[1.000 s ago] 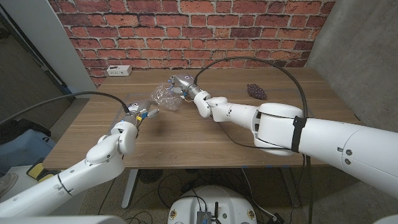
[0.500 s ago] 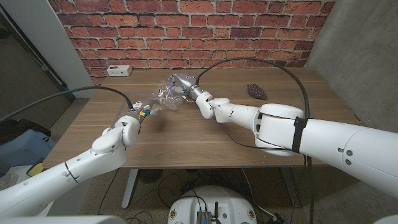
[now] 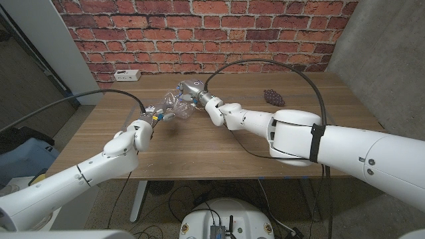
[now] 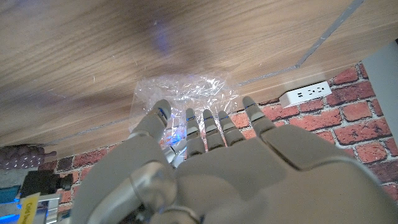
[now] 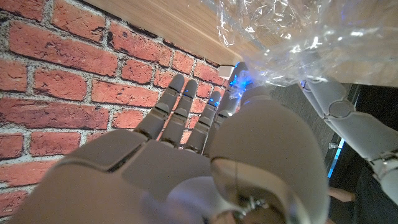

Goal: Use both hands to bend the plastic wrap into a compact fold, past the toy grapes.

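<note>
Your hands, left and right, both pinch the wrap; pull unevenly and it slips free.

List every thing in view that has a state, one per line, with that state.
wrap: crumpled, bunched between both hands, not yet a compact fold
left hand: at the wrap's near end, fingers reaching onto it
right hand: at the wrap's far end, grip hidden
grapes: on the table, untouched, apart from both hands
socket: on the table, nothing plugged in
</note>
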`<action>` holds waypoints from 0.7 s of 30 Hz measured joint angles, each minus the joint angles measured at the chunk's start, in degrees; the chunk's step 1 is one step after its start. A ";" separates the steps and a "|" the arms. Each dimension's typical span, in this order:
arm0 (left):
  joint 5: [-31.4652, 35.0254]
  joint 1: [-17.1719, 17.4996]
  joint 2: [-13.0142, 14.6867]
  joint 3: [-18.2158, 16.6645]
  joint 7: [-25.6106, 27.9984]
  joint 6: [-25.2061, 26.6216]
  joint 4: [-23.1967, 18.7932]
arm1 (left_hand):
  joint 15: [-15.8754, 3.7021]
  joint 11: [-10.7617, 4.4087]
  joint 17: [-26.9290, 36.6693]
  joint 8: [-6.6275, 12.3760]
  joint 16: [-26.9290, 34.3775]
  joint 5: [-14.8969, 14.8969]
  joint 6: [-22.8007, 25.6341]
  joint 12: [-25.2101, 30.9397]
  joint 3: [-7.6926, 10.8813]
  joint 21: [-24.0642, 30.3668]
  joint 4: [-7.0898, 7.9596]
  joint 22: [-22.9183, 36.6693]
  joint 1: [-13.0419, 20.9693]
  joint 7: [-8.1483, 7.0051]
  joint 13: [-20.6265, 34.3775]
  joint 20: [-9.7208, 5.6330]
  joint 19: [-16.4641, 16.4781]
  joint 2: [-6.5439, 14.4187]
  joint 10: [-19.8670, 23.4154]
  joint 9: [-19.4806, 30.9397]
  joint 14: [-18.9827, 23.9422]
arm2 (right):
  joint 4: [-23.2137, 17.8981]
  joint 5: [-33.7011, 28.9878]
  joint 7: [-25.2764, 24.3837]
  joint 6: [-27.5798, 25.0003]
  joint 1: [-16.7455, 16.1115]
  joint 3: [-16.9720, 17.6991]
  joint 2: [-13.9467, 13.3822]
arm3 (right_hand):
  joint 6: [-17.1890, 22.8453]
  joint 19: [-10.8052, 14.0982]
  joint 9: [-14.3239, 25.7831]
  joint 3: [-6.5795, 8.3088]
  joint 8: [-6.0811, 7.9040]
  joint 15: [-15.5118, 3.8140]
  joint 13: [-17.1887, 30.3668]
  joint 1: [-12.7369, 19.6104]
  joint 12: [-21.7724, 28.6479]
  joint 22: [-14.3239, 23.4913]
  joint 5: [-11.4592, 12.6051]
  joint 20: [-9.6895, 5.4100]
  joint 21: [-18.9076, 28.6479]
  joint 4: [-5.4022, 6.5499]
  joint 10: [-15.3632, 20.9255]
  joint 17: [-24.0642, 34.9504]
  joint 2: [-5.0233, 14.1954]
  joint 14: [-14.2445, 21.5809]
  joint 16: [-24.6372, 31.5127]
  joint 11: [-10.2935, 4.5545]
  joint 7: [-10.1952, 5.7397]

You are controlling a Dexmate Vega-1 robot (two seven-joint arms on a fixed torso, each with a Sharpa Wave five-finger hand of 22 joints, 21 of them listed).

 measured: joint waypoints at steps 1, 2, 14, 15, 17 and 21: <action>0.02 -0.32 -0.09 0.23 -0.04 -0.01 0.25 | 0.00 0.00 0.13 0.00 0.00 0.00 -0.30 0.00 -0.10 -0.25 0.45 0.00 -0.53 0.30 -0.03 -0.10 -0.37 0.53 0.00 0.00 -0.37 | -0.04 0.01 0.09 -0.13 0.00 -0.01 0.00 | 0.00 0.00 -0.11 0.00 -0.02 -0.17 0.00 0.00 0.00 0.00 0.00 0.00 0.00 0.00 0.00 0.00 0.00 0.17 -0.17 0.00 0.00; 0.02 -0.85 -0.29 0.61 -0.04 -0.01 0.67 | 0.01 0.00 0.18 0.00 0.13 0.00 -0.59 0.03 -0.18 -0.42 0.97 0.00 -0.73 0.61 -0.19 -0.08 -0.54 0.73 0.00 0.00 -0.37 | -0.04 0.00 0.20 -0.29 0.00 -0.01 0.00 | 0.00 0.00 -0.24 0.00 -0.06 -0.27 0.00 0.00 0.00 0.00 0.00 0.00 0.00 0.00 0.00 0.00 0.00 0.27 -0.17 0.00 0.00; 2.21 -7.90 -2.53 5.73 -7.75 1.24 5.68 | -0.08 0.18 0.08 0.22 0.44 0.00 -3.07 0.39 0.40 -0.45 3.89 0.16 -2.54 2.62 -0.79 -0.18 -0.63 1.31 -2.40 0.00 -1.10 | -2.96 1.25 1.88 -2.68 0.45 -0.27 -0.71 | -1.42 1.04 -1.60 0.00 -1.97 0.00 -0.01 0.22 -0.22 0.00 -0.40 1.04 0.38 0.00 1.13 0.22 -0.22 1.65 0.03 0.54 -0.25; 2.28 -8.31 -2.68 5.99 -8.03 1.24 5.98 | -0.14 0.31 0.02 0.22 0.24 0.00 -3.14 0.23 0.53 -0.45 4.03 0.16 -2.79 2.54 -0.80 -0.43 -0.85 1.55 -2.57 0.00 -1.33 | -3.10 1.51 2.05 -2.87 0.49 -0.22 -0.78 | -3.17 1.38 -1.85 -0.17 -2.89 -0.07 -0.04 0.22 -0.46 0.00 -0.67 1.38 0.40 0.17 1.18 0.37 -0.22 1.74 0.21 0.88 -0.68; 2.60 -9.47 -3.08 6.73 -9.31 1.24 6.91 | -0.19 0.30 0.01 0.22 0.24 0.01 -3.46 0.22 0.54 -0.45 4.03 0.15 -2.78 2.84 -0.79 -0.71 -0.72 1.55 -2.57 0.00 -1.38 | -3.21 1.67 2.12 -2.98 0.53 -0.12 -0.87 | -7.70 1.98 -2.75 -0.57 -5.62 0.04 -0.14 -0.34 -0.98 0.01 -1.17 1.98 0.64 0.57 0.89 0.70 -0.78 2.01 0.29 1.58 -1.68; 2.71 -10.99 -3.65 7.74 -10.42 1.24 8.24 | 0.12 0.29 0.01 0.22 0.24 0.30 -3.67 0.22 0.54 -0.45 4.03 0.15 -2.78 2.61 -0.79 -1.05 -1.00 1.55 -3.17 0.01 -1.69 | -3.44 2.35 2.35 -3.34 0.56 0.17 -1.15 | -14.20 2.31 -3.74 -1.70 -9.68 0.04 -0.44 -2.53 -2.11 -0.13 -1.62 3.21 0.89 1.47 -0.45 0.70 -1.77 2.01 0.29 3.10 -2.18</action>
